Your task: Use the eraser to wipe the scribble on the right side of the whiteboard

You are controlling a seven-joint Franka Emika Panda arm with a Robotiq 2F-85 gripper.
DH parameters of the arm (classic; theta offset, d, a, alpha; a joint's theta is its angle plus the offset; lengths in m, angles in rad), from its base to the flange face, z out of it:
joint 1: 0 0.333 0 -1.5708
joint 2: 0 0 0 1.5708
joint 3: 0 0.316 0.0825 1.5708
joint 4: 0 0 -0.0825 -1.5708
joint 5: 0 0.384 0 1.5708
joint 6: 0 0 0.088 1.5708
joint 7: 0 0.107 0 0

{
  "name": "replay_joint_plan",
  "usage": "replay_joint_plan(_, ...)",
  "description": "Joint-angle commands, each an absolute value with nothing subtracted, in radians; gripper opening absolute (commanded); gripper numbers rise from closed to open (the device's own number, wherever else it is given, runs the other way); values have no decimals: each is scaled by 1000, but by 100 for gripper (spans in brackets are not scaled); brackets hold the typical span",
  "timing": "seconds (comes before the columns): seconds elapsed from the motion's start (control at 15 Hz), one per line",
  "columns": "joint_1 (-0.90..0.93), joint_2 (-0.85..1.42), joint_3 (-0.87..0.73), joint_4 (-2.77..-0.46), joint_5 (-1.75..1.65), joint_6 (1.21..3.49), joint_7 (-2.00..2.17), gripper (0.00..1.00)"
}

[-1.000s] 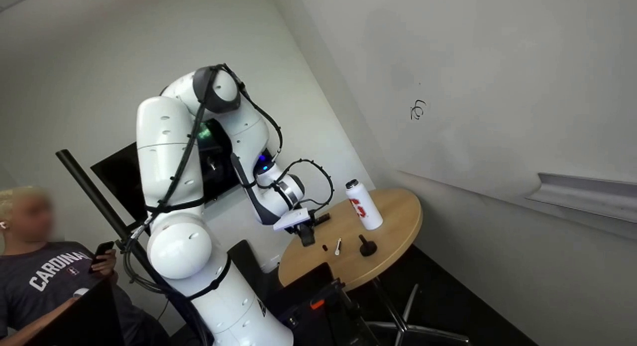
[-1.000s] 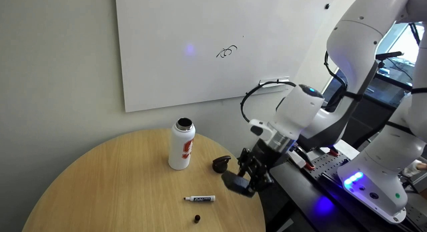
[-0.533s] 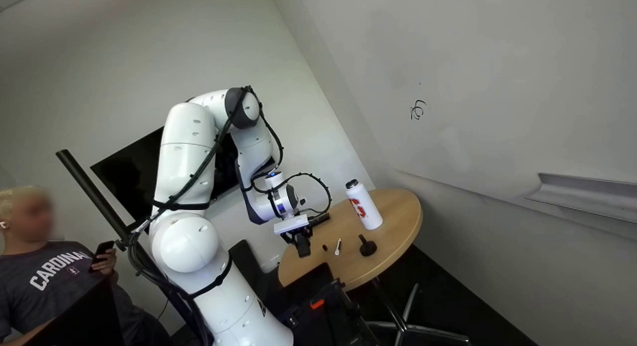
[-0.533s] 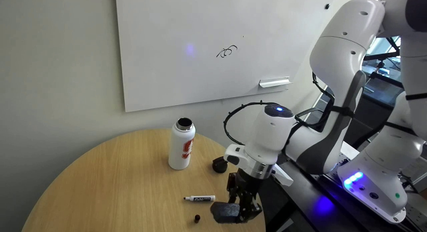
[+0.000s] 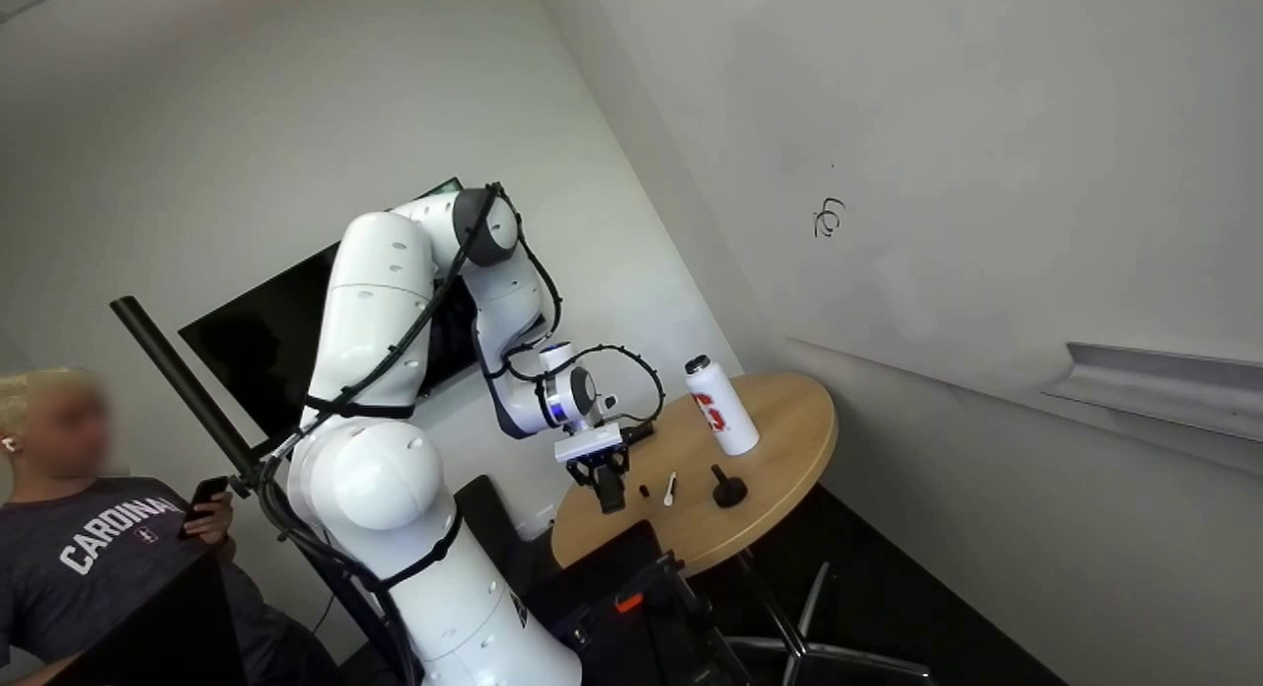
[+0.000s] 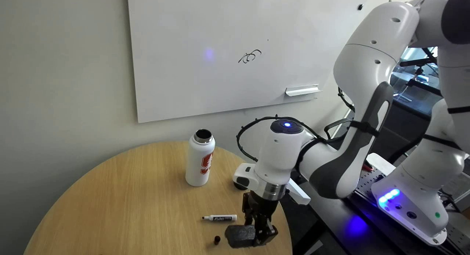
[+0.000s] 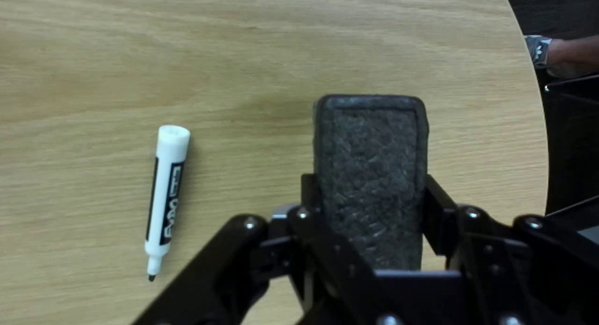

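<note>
The eraser (image 7: 372, 166), a dark rectangular block, is clamped between the two fingers of my gripper (image 7: 372, 201) in the wrist view. Both fingers (image 7: 437, 213) press on its long sides, and its far end sticks out past them. In both exterior views the gripper (image 6: 257, 227) and eraser (image 6: 239, 236) hang over the round table's near side. The whiteboard (image 6: 191, 24) stands behind the table, apart from the eraser. A small curly, looped mark (image 6: 249, 56) shows on it, seen too as a curly mark (image 5: 828, 217). The scribble is in view in both exterior views.
On the table (image 6: 121, 203) stand a white bottle (image 6: 200, 163) with a red logo and a dark round object (image 5: 728, 491), partly behind the wrist. An uncapped marker (image 7: 166, 198) and its small cap (image 6: 217, 240) lie beside the eraser. A person (image 5: 128, 558) sits near the arm.
In the exterior views the arm has reached further over the table; gripper and eraser have swung round and come nearer the marker cap. The grip on the eraser is unchanged.
</note>
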State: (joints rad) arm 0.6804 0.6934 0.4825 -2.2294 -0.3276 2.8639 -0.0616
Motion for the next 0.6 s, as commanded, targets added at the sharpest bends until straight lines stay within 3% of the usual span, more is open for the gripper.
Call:
replay_joint_plan(0.0,703,692,450,-2230,-285,2837,-82,28)
replay_joint_plan(0.53,689,722,441,-2243,-235,2816,-85,28)
